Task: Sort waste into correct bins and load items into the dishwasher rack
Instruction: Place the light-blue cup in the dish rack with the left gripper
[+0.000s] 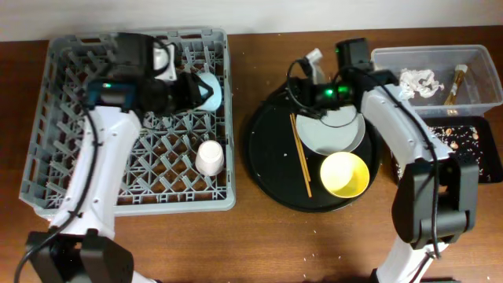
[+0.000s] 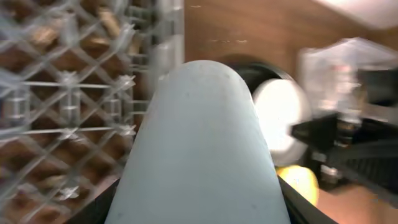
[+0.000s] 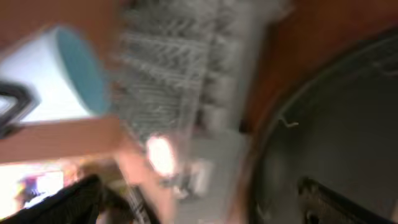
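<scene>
The light blue cup, pale outside and teal within, lies on its side above the dishwasher rack's far right corner, pinched by the left gripper. The right gripper hangs near the grey plate; its jaws are wide open.

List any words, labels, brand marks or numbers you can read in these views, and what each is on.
No readable text in any view.
The light blue cup, dishwasher rack and clear tub carry no visible print.
Both wrist views are too motion-blurred to show any fine lettering.
</scene>
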